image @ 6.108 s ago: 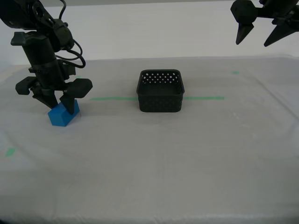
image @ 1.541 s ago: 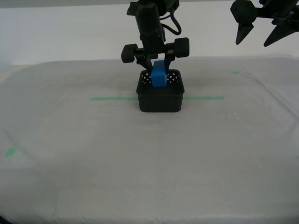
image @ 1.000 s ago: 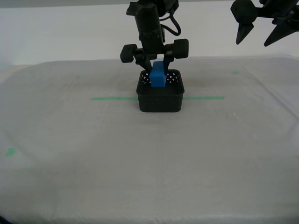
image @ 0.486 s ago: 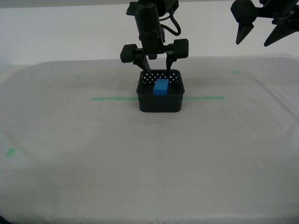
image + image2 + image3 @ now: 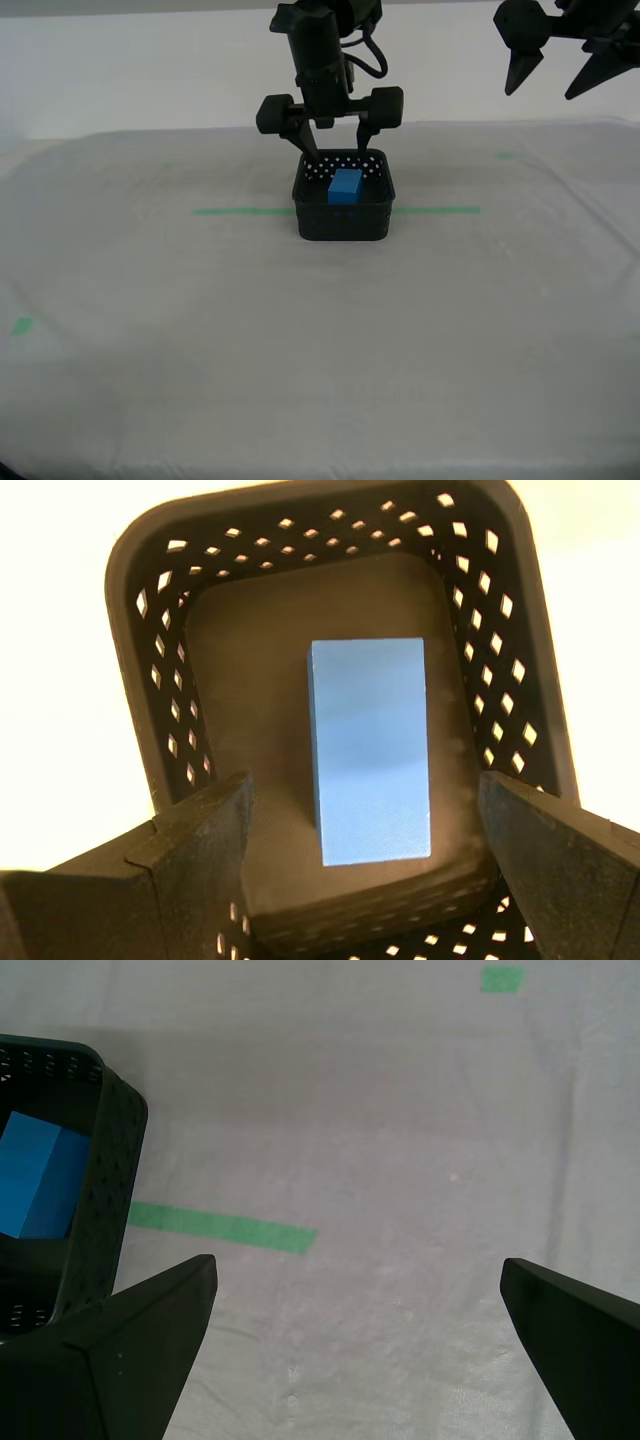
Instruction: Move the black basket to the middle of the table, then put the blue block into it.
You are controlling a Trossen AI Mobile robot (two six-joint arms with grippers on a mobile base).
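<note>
Both end effectors (image 5: 333,137) (image 5: 560,75) agape, raised

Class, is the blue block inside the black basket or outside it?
Inside. The blue block lies on the floor of the black basket, walls all around; my second gripper above is open.

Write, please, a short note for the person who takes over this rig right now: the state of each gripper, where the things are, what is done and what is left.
My second gripper: open, empty, directly above the black basket.
My first gripper: open, empty, raised high at the exterior view's upper right, away from the work.
The basket stands on the green tape line, about mid-table.
The blue block lies flat on the basket floor, touching neither gripper.
Done: block placed inside the basket.
Left: probably only lifting my second gripper clear without catching the rim.
</note>
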